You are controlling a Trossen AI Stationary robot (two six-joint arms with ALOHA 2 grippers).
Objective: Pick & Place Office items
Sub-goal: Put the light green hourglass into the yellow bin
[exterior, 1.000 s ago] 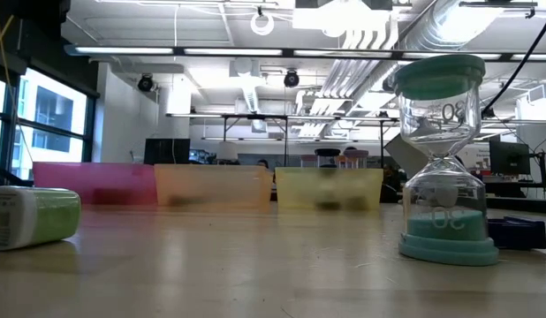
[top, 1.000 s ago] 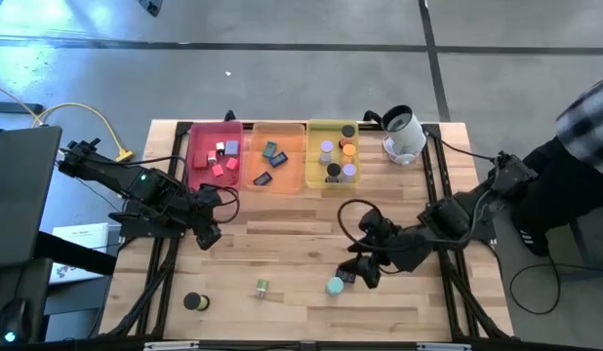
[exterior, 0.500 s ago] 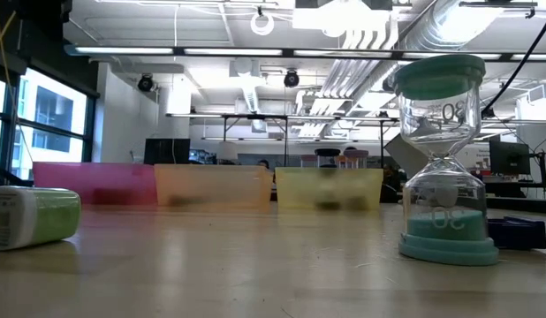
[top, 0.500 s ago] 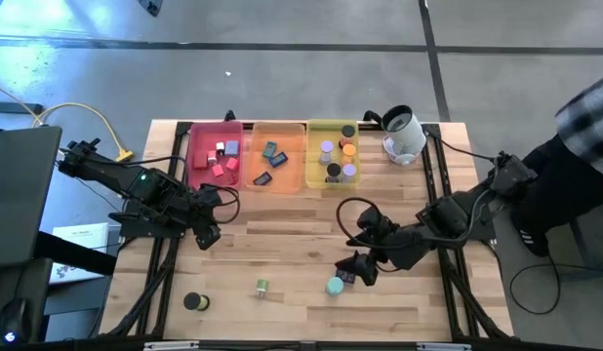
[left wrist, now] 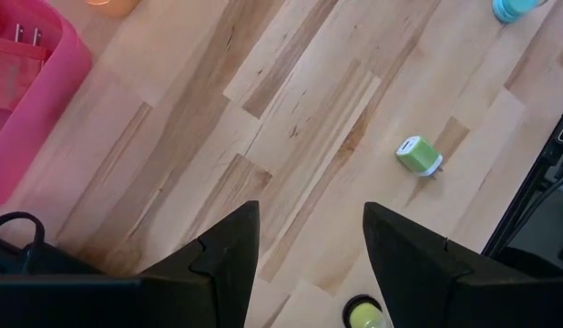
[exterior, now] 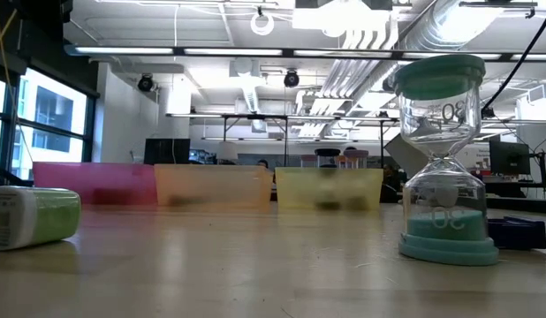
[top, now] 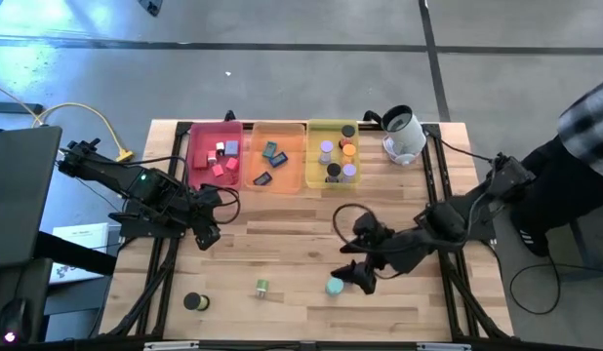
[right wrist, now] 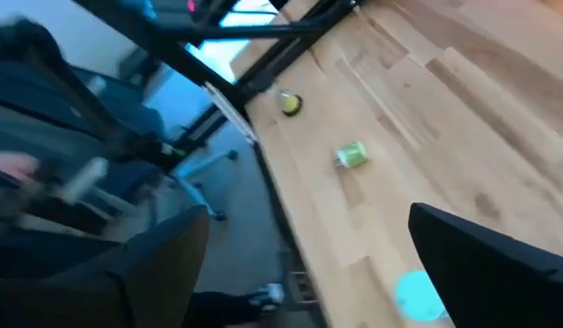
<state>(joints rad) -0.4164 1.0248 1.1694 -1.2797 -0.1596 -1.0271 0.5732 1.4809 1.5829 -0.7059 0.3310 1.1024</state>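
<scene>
Here, pink tray [top: 212, 156] with red cubes [top: 218, 169]; both arms' fingers [left wrist: 225, 251] apart, empty.

Right tool [top: 352, 276]: shifted slightly leftward since a second ago; now just beside the teal hourglass [top: 334, 286]. Fingers spread wider than before, now fully apart. Right arm stretched over the surface.
</scene>
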